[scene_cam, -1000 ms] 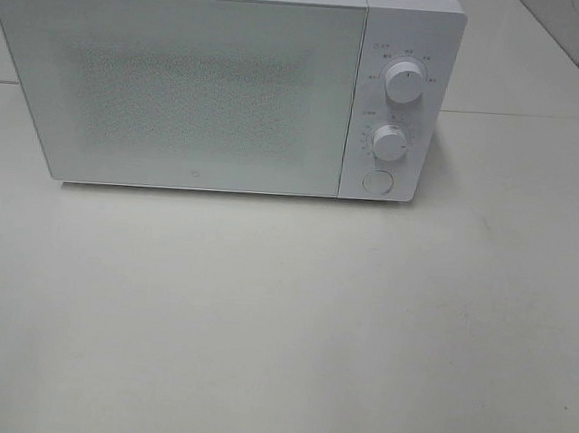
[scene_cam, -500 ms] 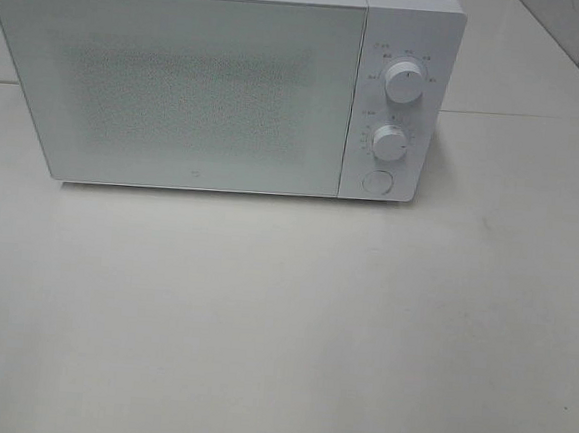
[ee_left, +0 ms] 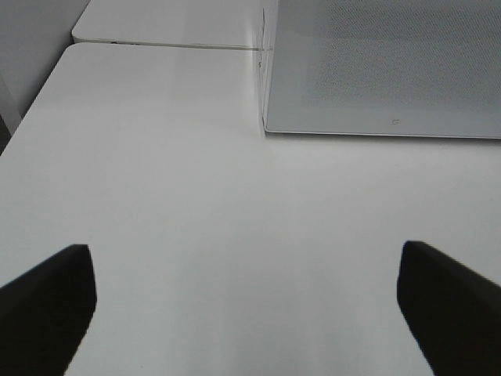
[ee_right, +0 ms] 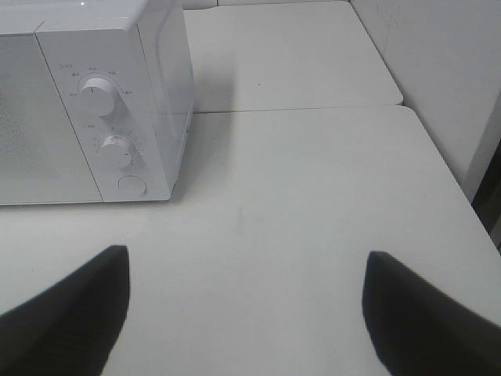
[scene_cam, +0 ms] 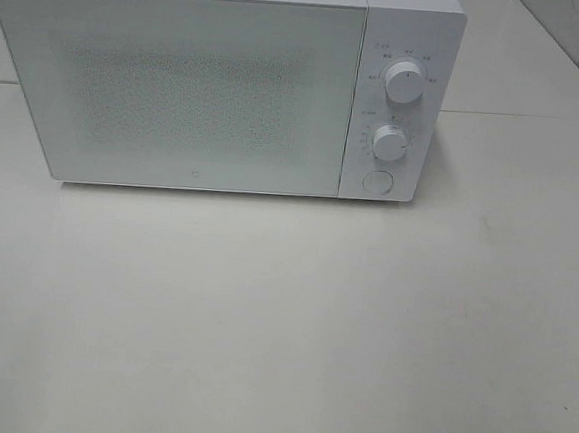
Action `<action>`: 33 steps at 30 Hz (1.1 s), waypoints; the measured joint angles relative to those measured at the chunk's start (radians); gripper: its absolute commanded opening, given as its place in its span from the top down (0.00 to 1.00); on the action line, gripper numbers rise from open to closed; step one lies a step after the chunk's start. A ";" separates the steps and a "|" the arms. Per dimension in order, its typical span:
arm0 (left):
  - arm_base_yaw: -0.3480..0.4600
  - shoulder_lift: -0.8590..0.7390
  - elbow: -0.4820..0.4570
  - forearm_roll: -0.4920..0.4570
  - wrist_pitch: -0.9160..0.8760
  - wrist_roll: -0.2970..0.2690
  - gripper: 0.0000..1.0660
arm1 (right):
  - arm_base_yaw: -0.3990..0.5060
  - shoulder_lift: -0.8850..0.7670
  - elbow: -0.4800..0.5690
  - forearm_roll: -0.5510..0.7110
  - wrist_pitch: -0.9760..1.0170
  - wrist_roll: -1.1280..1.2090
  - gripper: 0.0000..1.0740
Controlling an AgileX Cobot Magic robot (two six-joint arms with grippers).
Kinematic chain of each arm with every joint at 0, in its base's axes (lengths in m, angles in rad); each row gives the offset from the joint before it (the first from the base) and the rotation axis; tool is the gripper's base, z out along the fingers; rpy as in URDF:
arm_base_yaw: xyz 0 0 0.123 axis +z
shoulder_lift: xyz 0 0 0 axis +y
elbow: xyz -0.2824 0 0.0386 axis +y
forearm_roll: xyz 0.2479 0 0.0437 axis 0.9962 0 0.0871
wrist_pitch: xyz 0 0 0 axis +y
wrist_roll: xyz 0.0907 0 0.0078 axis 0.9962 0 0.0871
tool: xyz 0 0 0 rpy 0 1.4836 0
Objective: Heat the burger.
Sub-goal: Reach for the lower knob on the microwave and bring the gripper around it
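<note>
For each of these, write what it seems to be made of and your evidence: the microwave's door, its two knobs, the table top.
Door: probably glass or glossy plastic, white, with fine dotted screening and a soft sheen.
Upper knob and lower knob: likely moulded white plastic, smooth, slightly glossy.
Table top: matt off-white, perhaps laminate or painted board; uniform, no grain.

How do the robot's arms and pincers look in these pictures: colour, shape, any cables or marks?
Only finger ends show. The left pincer and the right pincer each have two black, wedge-shaped fingers, plain and matte. No cables or marks are in view, and the arms appear in no picture.
</note>
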 measured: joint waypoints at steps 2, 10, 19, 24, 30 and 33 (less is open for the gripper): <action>0.000 0.000 0.000 0.000 0.000 0.000 0.06 | 0.000 0.054 0.000 0.000 -0.053 0.000 0.29; 0.000 0.000 0.000 0.000 0.000 0.000 0.06 | 0.000 0.235 0.000 0.001 -0.240 0.000 0.29; 0.000 0.000 0.000 0.000 0.000 0.000 0.06 | 0.000 0.411 0.000 0.001 -0.383 0.000 0.29; 0.000 0.000 0.000 0.000 0.000 0.000 0.06 | 0.000 0.499 0.000 0.001 -0.448 0.000 0.29; 0.000 0.000 0.000 0.000 0.000 0.000 0.06 | 0.000 0.602 0.000 0.001 -0.521 0.000 0.29; 0.000 0.000 0.000 0.000 0.000 0.000 0.06 | 0.000 0.652 0.000 0.001 -0.552 0.001 0.29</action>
